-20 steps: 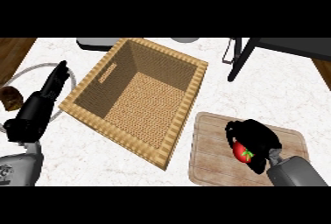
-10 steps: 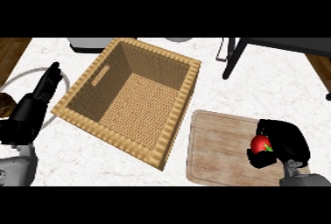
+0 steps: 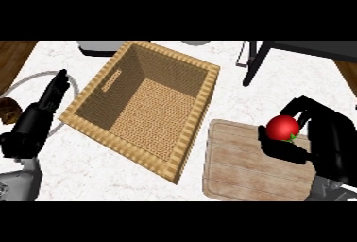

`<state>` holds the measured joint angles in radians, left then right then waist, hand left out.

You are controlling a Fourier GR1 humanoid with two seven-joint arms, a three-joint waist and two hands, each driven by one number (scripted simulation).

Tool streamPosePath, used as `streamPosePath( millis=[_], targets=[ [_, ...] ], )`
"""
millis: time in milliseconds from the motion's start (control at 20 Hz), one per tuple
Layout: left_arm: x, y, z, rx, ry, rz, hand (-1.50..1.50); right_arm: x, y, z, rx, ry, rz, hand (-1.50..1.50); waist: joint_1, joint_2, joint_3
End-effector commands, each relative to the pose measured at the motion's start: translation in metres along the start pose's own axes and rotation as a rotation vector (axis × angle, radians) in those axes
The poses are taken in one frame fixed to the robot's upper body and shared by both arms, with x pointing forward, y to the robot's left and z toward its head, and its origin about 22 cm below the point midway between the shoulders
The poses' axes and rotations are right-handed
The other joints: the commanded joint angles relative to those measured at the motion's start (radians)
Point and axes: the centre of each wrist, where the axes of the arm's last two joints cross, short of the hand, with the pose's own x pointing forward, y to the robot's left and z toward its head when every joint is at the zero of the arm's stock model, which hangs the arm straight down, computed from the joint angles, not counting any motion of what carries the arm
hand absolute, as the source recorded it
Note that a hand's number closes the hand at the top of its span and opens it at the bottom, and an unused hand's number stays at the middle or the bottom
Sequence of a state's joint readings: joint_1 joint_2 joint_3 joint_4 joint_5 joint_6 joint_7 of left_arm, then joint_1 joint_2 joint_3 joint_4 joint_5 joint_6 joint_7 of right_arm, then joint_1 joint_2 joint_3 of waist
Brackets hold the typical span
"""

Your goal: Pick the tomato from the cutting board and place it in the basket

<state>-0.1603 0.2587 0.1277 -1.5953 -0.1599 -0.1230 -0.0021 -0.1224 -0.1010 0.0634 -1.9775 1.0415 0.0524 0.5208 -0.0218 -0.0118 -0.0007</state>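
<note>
Right hand (image 3: 317,137) raised tomato (image 3: 282,127) off cutting board (image 3: 244,165).

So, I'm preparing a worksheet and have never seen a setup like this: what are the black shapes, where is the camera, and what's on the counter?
The camera sits at the robot's head, looking steeply down at a white counter. The black shapes are its two hands on grey forearms. The right hand curls round a red tomato, holding it over a wooden cutting board. The left hand rests open at the left edge. Between them stands a large woven basket with nothing inside it, where the tomato is meant to go.
</note>
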Motion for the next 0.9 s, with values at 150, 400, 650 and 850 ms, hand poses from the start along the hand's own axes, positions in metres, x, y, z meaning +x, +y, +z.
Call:
streamPosePath(
  millis=[150,400,650,850],
  targets=[
    [0.006,0.017,-0.004,-0.007,-0.024,0.014,0.00,0.068,-0.076,0.016,-0.122,-0.177,-0.188,1.50,0.024,0.007,-0.001],
    [0.010,-0.004,-0.009,-0.022,-0.021,-0.022,0.00,0.146,-0.088,0.013,-0.033,-0.236,-0.255,1.50,0.040,0.009,-0.002],
    [-0.001,-0.009,-0.017,-0.021,-0.019,0.008,0.00,0.200,-0.099,0.011,0.055,-0.222,-0.227,1.50,0.030,0.009,-0.001],
    [0.013,-0.019,-0.022,-0.040,-0.019,0.026,0.00,0.240,-0.101,-0.019,0.117,-0.203,-0.236,1.50,0.042,0.010,-0.001]
  ],
)
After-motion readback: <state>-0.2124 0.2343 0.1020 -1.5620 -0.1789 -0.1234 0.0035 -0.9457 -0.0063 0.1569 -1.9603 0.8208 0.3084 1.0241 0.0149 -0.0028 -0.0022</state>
